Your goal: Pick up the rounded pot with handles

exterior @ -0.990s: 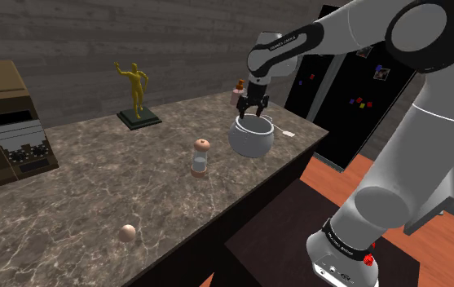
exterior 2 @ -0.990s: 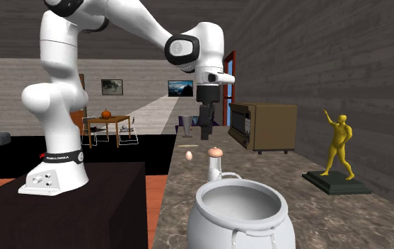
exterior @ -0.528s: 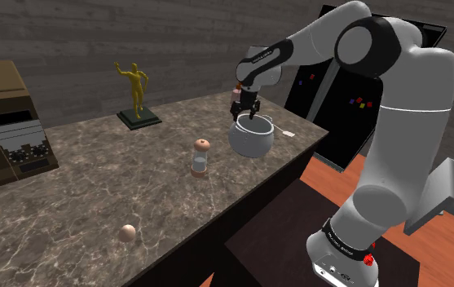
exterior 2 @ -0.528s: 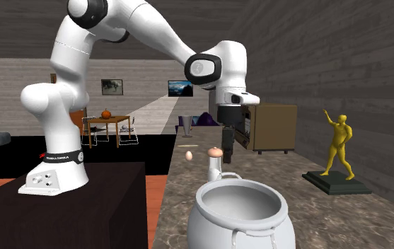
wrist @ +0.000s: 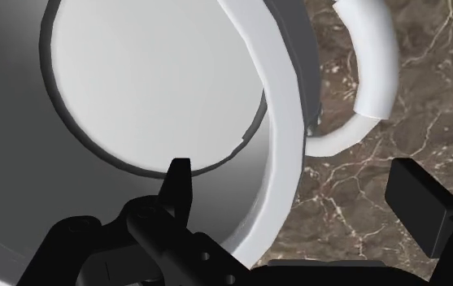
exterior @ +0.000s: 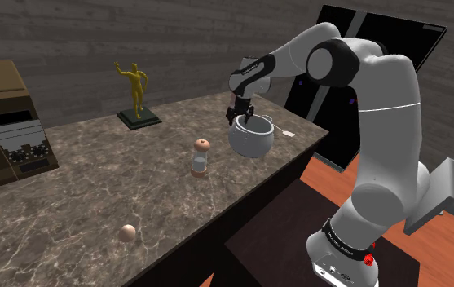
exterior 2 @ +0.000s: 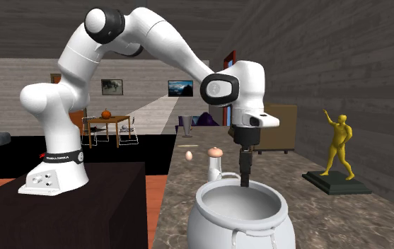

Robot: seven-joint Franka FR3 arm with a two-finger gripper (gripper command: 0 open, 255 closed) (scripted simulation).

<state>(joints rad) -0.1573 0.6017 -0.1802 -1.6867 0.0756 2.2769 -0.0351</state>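
The rounded white pot point(exterior: 252, 139) with loop handles stands near the far right end of the marbled counter point(exterior: 119, 183); it looms large in the second exterior view's foreground point(exterior 2: 239, 218). My black gripper point(exterior: 240, 117) hangs open, pointing down at the pot's rim on the shoulder view's left side point(exterior 2: 245, 177). In the wrist view the gripper point(wrist: 298, 195) straddles the rim point(wrist: 285, 138): one finger point(wrist: 179, 185) is inside the pot, the other point(wrist: 415, 203) outside over the counter. Neither touches the rim. A curved handle point(wrist: 372, 81) juts out beyond the outer finger.
A gold figurine point(exterior: 136, 91) stands at the counter's back. A small shaker with a brown top point(exterior: 202, 156), a tan ball point(exterior: 127, 233) and a brown appliance point(exterior: 1, 122) sit further along the counter. The counter edge drops off just past the pot, by a black fridge point(exterior: 355, 90).
The arm has swung over and come down, so the gripper has dropped from above the pot to its rim. The fingers have stayed open; the pot has not moved.
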